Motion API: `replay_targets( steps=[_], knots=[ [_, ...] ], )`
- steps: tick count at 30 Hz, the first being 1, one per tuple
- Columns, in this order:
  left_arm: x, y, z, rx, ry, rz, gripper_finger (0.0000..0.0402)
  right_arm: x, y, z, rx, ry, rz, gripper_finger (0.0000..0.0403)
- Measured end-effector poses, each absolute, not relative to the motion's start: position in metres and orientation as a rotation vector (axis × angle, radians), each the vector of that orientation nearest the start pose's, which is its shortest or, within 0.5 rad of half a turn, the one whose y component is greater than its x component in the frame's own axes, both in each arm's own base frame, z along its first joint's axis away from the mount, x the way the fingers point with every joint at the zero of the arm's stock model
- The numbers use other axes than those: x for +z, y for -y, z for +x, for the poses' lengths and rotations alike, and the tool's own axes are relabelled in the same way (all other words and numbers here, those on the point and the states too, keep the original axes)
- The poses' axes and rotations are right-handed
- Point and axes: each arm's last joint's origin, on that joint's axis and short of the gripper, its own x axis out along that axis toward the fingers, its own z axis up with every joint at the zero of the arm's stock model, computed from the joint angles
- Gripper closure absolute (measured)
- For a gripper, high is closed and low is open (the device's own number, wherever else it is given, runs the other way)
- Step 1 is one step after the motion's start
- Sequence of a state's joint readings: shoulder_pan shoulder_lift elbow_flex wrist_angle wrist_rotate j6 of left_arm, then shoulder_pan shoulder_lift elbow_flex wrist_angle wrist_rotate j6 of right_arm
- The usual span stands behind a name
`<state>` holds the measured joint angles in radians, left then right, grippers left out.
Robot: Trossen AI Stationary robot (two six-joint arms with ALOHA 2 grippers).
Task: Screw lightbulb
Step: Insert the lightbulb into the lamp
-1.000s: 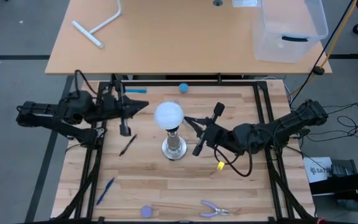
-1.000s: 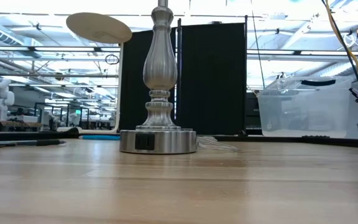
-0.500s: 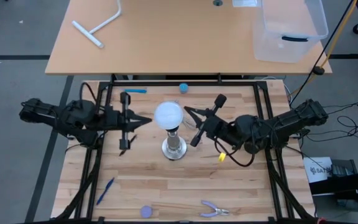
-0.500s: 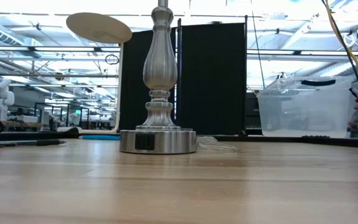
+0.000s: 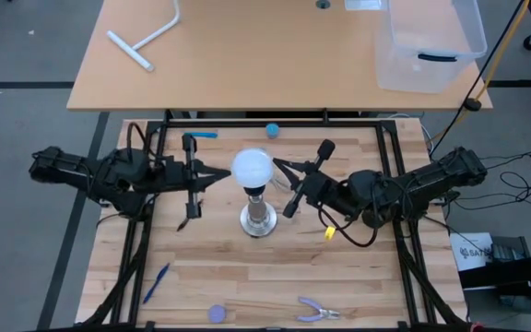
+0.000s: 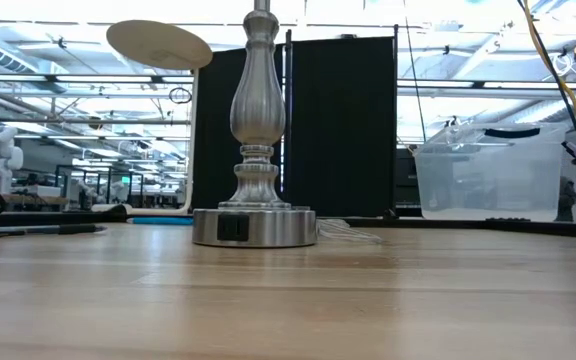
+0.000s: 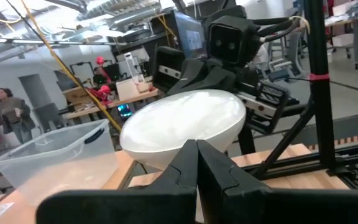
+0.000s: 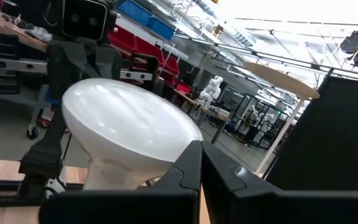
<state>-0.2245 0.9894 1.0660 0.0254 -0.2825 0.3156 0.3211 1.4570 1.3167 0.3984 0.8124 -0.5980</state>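
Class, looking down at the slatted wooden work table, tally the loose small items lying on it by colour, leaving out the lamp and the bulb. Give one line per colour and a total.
Blue: 3 – ball, marker, pen
Purple: 2 – round disc, pliers
Black: 1 – pen
Total: 6

Bright, even overhead light; both wrist views are clear, their backgrounds plainly visible.

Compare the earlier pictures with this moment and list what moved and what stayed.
The left gripper swung round and advanced toward the lightbulb, its shut fingers now pointing at it. The right gripper rose slightly, closing in from the other side, also shut. Neither grips the bulb. The lamp stand, blue ball and pliers stayed put.
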Motion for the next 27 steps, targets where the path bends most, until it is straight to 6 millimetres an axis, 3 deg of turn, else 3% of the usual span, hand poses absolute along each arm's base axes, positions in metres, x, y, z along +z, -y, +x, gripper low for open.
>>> replay_targets(
  steps=[20,27],
  knots=[
    [0.409,0.009,0.214,0.223,0.049,0.225,0.0402,0.406,-0.103,0.314,-0.406,0.050,-0.443,0.0403],
    [0.418,0.011,0.201,0.218,0.105,0.217,0.0402,0.401,-0.102,0.314,-0.418,0.002,-0.423,0.0403]
  ],
)
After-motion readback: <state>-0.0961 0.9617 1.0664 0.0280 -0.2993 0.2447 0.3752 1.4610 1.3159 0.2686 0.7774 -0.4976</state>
